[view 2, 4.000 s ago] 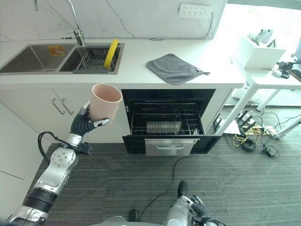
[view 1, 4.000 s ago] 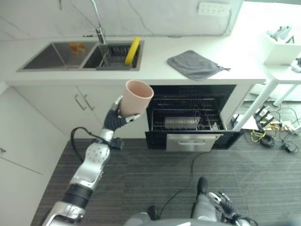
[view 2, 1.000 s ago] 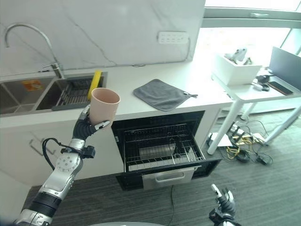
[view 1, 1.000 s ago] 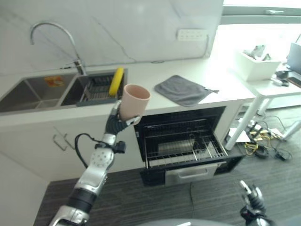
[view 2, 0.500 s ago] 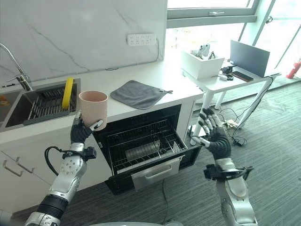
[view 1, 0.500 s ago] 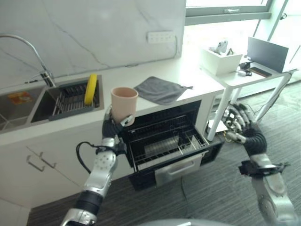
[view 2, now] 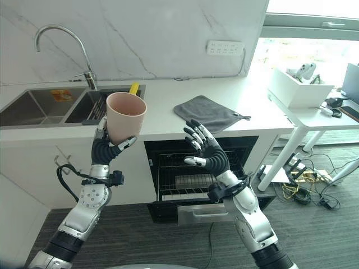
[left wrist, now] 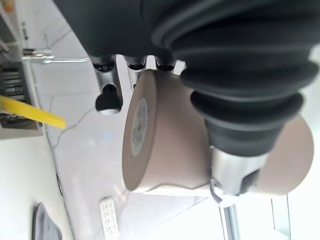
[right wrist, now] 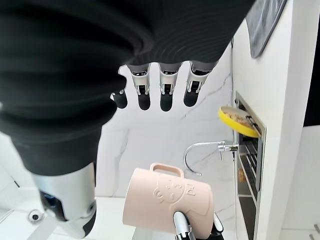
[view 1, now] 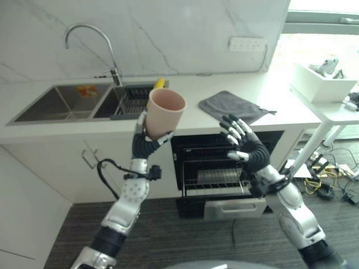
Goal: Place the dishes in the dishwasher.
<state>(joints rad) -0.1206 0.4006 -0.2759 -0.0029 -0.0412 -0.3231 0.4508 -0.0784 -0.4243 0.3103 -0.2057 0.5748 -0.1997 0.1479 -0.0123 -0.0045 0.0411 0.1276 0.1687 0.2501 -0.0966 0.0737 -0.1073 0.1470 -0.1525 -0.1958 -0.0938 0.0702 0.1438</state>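
Above and to the left of the open dishwasher (view 2: 196, 185), the left hand (view 2: 106, 147) grips the pink mug (view 2: 124, 116) while the right hand (view 2: 206, 150) hovers nearby, fingers spread and empty; next, I judge, a handover or lowering into the rack.

A pale pink, matt, plastic-looking mug (view 1: 164, 114) with an embossed wall is being shown. A brushed-steel double sink (view 1: 67, 104) and a glossy curved chrome tap (view 1: 92, 39) are being seen beside it. A white, smooth, faintly glossy countertop (view 2: 168, 112) is being backed by a polished grey-veined marble wall panel (view 2: 157, 33). A dark grey, soft, matt cloth (view 1: 234, 106) is being displayed on the counter. Thin metal wire racks (view 2: 193, 171) are being shown in the black dishwasher.
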